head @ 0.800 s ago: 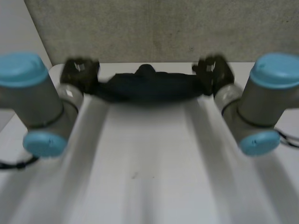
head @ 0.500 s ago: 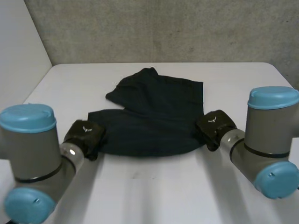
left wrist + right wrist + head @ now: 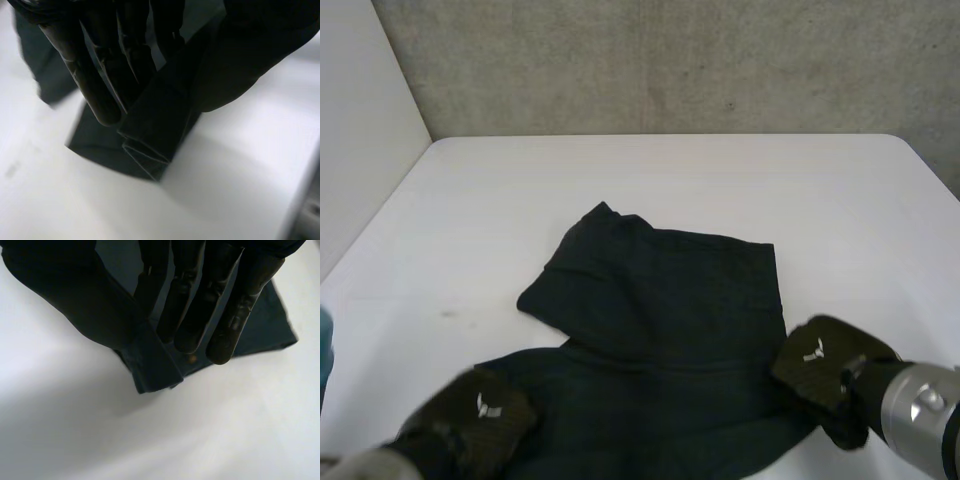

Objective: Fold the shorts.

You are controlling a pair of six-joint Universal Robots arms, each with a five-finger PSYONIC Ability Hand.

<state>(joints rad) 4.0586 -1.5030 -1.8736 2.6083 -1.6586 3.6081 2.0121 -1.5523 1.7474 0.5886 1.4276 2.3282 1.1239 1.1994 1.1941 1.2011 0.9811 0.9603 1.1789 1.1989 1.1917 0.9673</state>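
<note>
Dark navy shorts lie spread on the white table, with a leg part reaching toward the far side. My left hand pinches the near left corner of the shorts between thumb and fingers. At the near right corner, my right hand grips the cloth between its thumb and fingers. Both held corners hang just above the table.
A grey wall runs behind the table's far edge. Bare white table lies beyond and to both sides of the shorts.
Both hands have pulled the shorts from the far edge of the table toward the near side. The cloth has spread out flatter along the way.
</note>
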